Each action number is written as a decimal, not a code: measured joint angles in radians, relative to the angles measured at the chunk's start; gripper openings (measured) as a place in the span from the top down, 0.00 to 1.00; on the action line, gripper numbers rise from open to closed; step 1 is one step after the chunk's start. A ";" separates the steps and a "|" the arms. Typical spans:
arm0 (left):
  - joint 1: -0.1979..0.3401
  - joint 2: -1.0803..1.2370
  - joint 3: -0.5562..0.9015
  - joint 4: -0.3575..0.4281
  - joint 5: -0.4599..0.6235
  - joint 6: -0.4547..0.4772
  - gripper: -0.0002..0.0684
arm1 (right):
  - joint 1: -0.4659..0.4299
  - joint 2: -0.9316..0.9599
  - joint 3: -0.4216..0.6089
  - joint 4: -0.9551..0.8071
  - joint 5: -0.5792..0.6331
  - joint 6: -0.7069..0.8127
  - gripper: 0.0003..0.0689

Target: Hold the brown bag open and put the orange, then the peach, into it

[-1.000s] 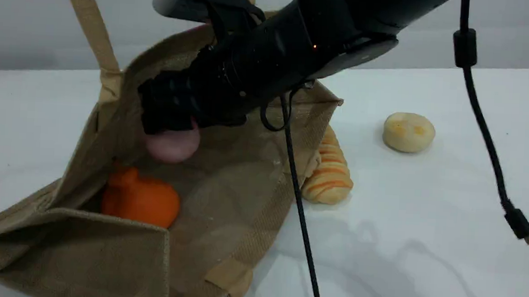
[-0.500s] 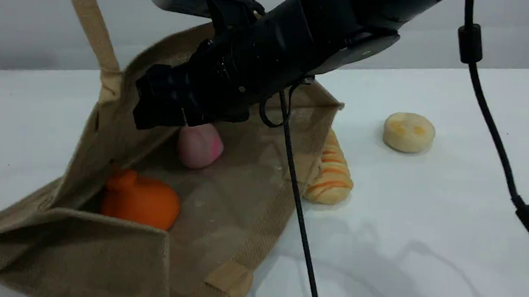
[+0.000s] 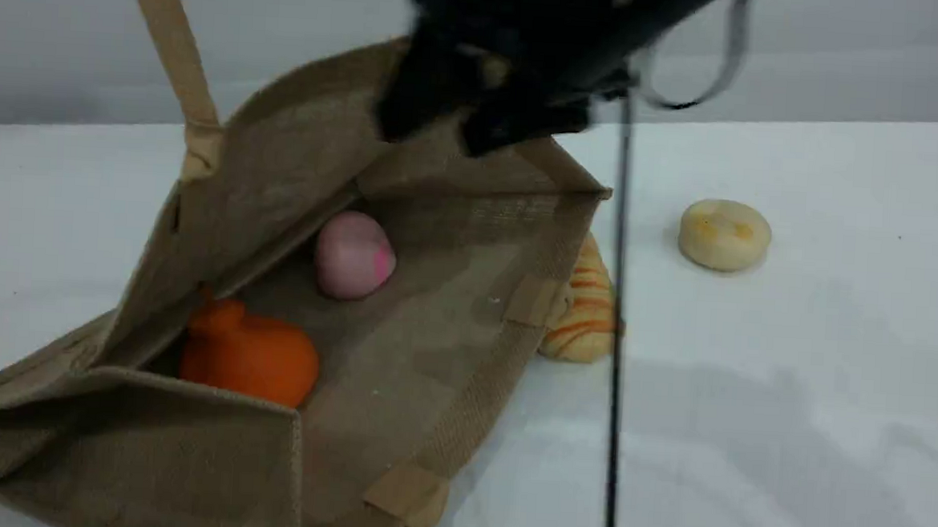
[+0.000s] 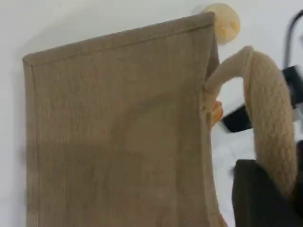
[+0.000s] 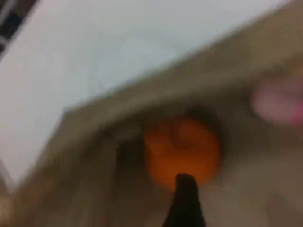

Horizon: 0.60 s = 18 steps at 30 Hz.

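The brown bag (image 3: 432, 350) lies open on its side on the table, mouth toward the scene camera. Inside it the orange (image 3: 249, 356) rests at the lower left and the peach (image 3: 354, 256) lies free just behind it. My right gripper (image 3: 452, 130) is a blurred dark shape above the bag's far rim, open and empty. In its wrist view one fingertip (image 5: 184, 201) points at the orange (image 5: 182, 149), with the peach (image 5: 279, 101) to the right. My left gripper (image 4: 274, 194) is shut on the bag's beige handle (image 4: 272, 118), which rises out of the scene view (image 3: 171, 47).
An orange-striped bread loaf (image 3: 586, 322) lies against the bag's right side. A pale yellow round cake (image 3: 725, 234) sits farther right on the white table (image 3: 790, 409). A black cable (image 3: 616, 343) hangs straight down in front of the loaf.
The right gripper let go of the peach, which settled on the bag's inner wall behind the orange. The right arm then pulled up and to the right, out of the bag.
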 joint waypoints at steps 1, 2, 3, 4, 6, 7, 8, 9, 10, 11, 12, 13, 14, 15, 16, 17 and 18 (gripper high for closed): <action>0.000 0.002 0.009 -0.001 -0.012 0.005 0.88 | -0.017 -0.024 0.015 -0.065 0.030 0.038 0.27; 0.000 0.002 0.021 -0.001 -0.027 0.013 0.88 | -0.033 -0.047 0.028 -0.127 0.063 0.081 0.28; 0.000 0.003 0.033 -0.001 -0.041 0.024 0.88 | -0.044 -0.067 0.041 -0.174 0.089 0.117 0.28; 0.000 0.003 0.050 -0.001 -0.062 0.034 0.88 | -0.054 -0.090 0.050 -0.226 0.118 0.146 0.28; 0.000 0.004 0.092 -0.002 -0.120 0.045 0.88 | -0.066 -0.137 0.062 -0.307 0.174 0.199 0.28; 0.000 0.004 0.112 -0.002 -0.147 0.051 0.88 | -0.070 -0.157 0.062 -0.333 0.205 0.221 0.29; 0.000 0.004 0.138 -0.002 -0.181 0.054 0.88 | -0.073 -0.182 0.062 -0.357 0.230 0.238 0.29; 0.000 0.004 0.165 -0.002 -0.211 0.059 0.88 | -0.073 -0.209 0.062 -0.378 0.256 0.255 0.29; 0.000 0.004 0.195 -0.003 -0.247 0.064 0.88 | -0.073 -0.233 0.062 -0.396 0.280 0.266 0.30; 0.000 0.005 0.221 -0.005 -0.276 0.077 0.88 | -0.073 -0.262 0.062 -0.412 0.307 0.279 0.30; 0.000 0.009 0.253 -0.009 -0.306 0.088 0.88 | -0.073 -0.294 0.062 -0.433 0.325 0.296 0.31; 0.000 0.012 0.285 -0.016 -0.336 0.095 0.88 | -0.073 -0.326 0.062 -0.453 0.333 0.319 0.31; 0.000 0.021 0.311 -0.022 -0.358 0.104 0.88 | -0.073 -0.354 0.062 -0.473 0.346 0.343 0.31; 0.000 0.030 0.340 -0.029 -0.377 0.112 0.88 | -0.073 -0.388 0.062 -0.499 0.365 0.364 0.32; 0.000 0.039 0.364 -0.037 -0.396 0.112 0.88 | -0.073 -0.423 0.062 -0.525 0.380 0.392 0.32; 0.000 0.052 0.384 -0.048 -0.411 0.112 0.88 | -0.073 -0.459 0.062 -0.554 0.389 0.421 0.33; 0.000 0.067 0.394 -0.059 -0.416 0.112 0.88 | -0.073 -0.488 0.062 -0.582 0.397 0.452 0.33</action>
